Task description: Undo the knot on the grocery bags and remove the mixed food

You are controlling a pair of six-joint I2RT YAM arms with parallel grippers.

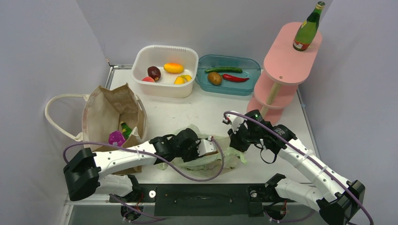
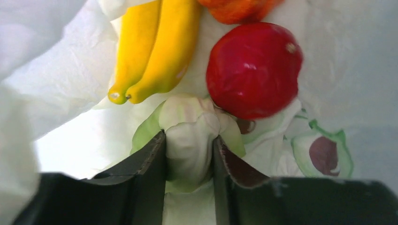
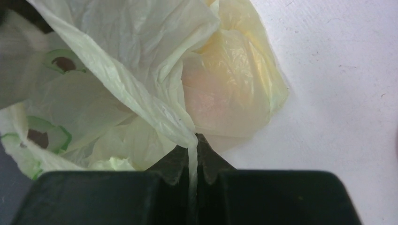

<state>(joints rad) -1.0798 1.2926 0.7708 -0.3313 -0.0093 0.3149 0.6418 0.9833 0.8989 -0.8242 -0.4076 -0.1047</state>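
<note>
The pale green plastic bag (image 1: pixel 231 154) lies open at the table's front centre. My left gripper (image 1: pixel 206 147) reaches inside it. In the left wrist view the left gripper (image 2: pixel 189 137) is shut on a pale green cabbage (image 2: pixel 190 122). Beyond the cabbage lie two yellow bananas (image 2: pixel 155 51), a red round fruit (image 2: pixel 253 70) and an orange fruit (image 2: pixel 234 7). My right gripper (image 1: pixel 237 143) is at the bag's right edge. In the right wrist view the right gripper (image 3: pixel 192 140) is shut on a strip of the plastic bag (image 3: pixel 141 70). The brown paper bag (image 1: pixel 110 108) stands open at the left, with a purple packet (image 1: pixel 116 138) and a green bottle (image 1: pixel 126 130) inside.
A white basin (image 1: pixel 141 58) with several fruits and a teal tray (image 1: pixel 253 63) with vegetables stand at the back. A pink tiered shelf (image 1: pixel 286 61) at the back right carries a green glass bottle (image 1: pixel 307 29). Grey walls close both sides.
</note>
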